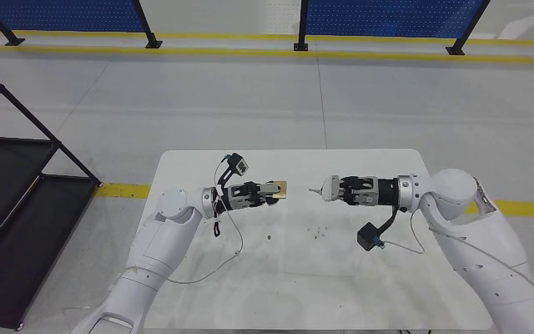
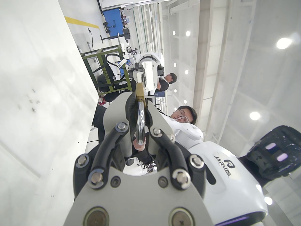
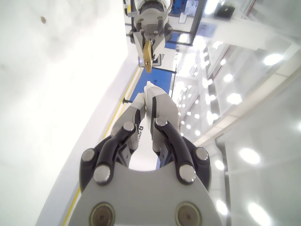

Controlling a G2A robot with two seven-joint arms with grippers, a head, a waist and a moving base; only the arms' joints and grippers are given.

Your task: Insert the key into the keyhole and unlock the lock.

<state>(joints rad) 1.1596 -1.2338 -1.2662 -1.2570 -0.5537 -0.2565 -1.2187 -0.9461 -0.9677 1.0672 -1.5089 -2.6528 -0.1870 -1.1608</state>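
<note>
Above the worktop (image 1: 350, 280), the left hand (image 1: 273, 191) grips the lock (image 1: 282, 190), facing the key (image 1: 314, 191) pinched in the right hand (image 1: 324, 190), near but apart.

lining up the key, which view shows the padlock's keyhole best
Right wrist view: the keyhole on the brass padlock faces the camera. Top view shows the padlock side-on; left wrist view shows its shackle end, clamped in the left gripper.

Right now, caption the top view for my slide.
Over the table, left jaws grip the brass padlock, right jaws the key, facing across a gap.
</note>
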